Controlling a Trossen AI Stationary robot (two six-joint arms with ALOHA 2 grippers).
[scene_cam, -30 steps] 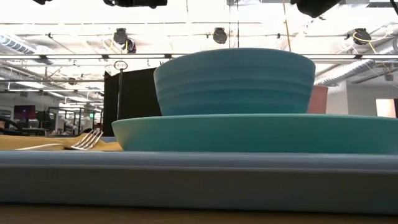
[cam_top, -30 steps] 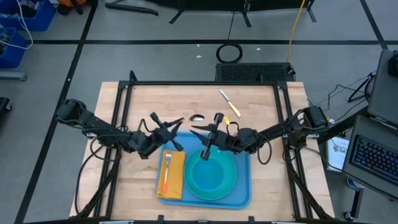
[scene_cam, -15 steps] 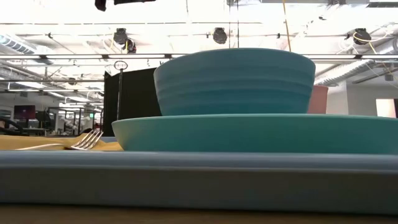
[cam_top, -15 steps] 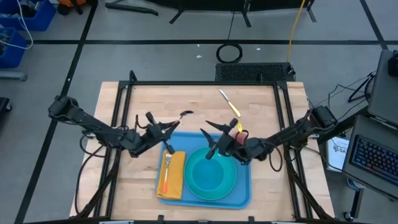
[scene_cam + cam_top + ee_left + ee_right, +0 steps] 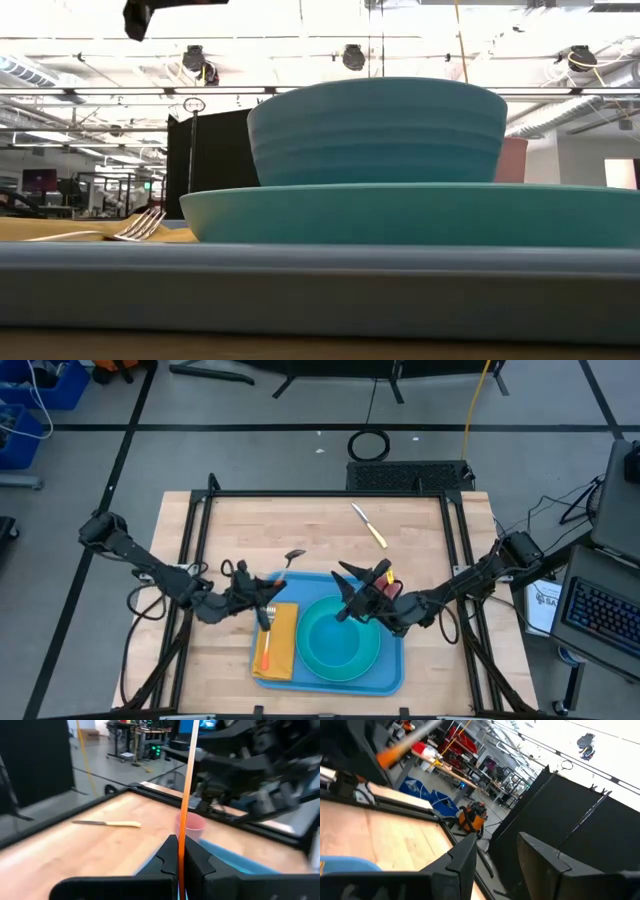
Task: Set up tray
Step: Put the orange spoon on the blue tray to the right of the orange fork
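The light-blue tray (image 5: 392, 672) lies at the table's near middle. On it a turquoise bowl (image 5: 376, 130) stands in a round turquoise plate (image 5: 410, 215), and an orange-handled fork (image 5: 266, 645) lies on a yellow napkin (image 5: 282, 650). My left gripper (image 5: 266, 598) hovers over the tray's far left corner, shut on a spoon (image 5: 290, 562). My right gripper (image 5: 358, 576) hangs above the plate's far edge, open, with nothing between its fingers (image 5: 465, 857). My left gripper pinches the spoon's orange handle (image 5: 181, 851) between its two fingers. The fingers come level from the table's left and lie across the handle. The spoon is lifted clear, its silver shaft and bowl end (image 5: 294, 555) sticking out toward the table's far edge.
A yellow-handled knife (image 5: 368, 525) lies on the bare wood toward the far edge. A pink cup (image 5: 190, 826) stands by the tray's far right corner, close to my right gripper. A black frame (image 5: 330, 493) runs round the table top.
My left gripper has drawn back toward the table's left and near edges, rolling its wrist; the spoon has gone with it, its bowl end swinging from mid-table leftward. My right gripper has pulled away from the spoon toward the right and near edges and has turned.
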